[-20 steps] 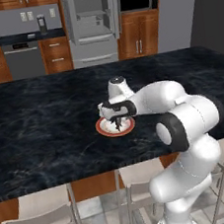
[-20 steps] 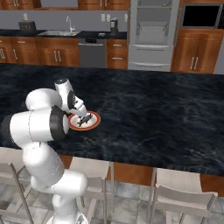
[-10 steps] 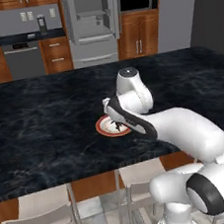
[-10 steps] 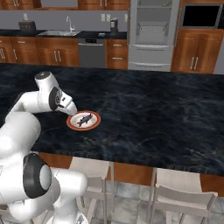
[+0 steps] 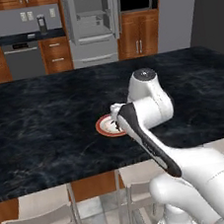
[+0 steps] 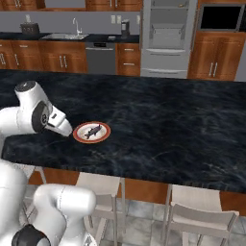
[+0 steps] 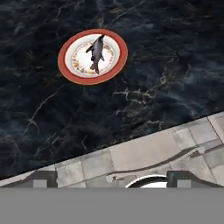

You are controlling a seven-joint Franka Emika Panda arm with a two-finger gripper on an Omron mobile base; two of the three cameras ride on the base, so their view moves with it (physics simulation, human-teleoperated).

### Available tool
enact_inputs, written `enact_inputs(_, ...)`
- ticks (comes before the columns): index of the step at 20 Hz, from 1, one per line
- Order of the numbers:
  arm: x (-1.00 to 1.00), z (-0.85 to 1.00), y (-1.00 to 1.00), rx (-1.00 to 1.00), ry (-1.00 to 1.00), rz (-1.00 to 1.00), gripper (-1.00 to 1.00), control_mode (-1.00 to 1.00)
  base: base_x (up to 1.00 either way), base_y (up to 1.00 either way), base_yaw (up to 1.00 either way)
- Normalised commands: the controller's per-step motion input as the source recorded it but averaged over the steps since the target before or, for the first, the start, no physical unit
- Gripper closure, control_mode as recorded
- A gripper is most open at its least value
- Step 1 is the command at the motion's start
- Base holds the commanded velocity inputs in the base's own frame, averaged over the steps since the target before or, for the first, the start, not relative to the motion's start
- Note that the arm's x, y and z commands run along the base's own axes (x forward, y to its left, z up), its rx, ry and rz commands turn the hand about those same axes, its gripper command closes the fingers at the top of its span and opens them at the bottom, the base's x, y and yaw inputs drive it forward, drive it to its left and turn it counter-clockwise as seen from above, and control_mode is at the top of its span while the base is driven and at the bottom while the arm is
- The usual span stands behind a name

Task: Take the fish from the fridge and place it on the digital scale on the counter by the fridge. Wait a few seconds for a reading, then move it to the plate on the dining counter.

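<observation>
- Left base view: we see the plate point(image 5: 107, 126) on the dining counter point(image 5: 41, 127), half hidden behind our own forearm. The fridge point(image 5: 91, 24) stands open at the back wall, well beyond our jaws. The gripper itself we cannot make out behind the arm from here.
- Right base view: the fish point(image 6: 92, 131) lies across the white centre of the plate point(image 6: 92, 132), clear of the red rim. Our hand sits just beside the plate, toward the stool edge of the dining counter point(image 6: 163, 120), touching neither.
- Hand view: our gripper point(image 7: 113, 181) is spread wide and holds nothing; the fish point(image 7: 97, 52) and plate point(image 7: 92, 57) lie ahead of the jaws and apart from them, with the counter edge and floor tiles between.
- Risk, as we judge it: the delivery looks done, so the danger is our own arm. A low swing of the elbow or forearm over the plate could knock it or push the fish off; lifting before turning would avoid that.
</observation>
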Motion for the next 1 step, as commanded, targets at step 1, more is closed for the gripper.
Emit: enact_inputs(1,-1.0,0.01,0.08,0.06,0.0,0.04,-1.0,-1.0,0.0,0.0,0.0)
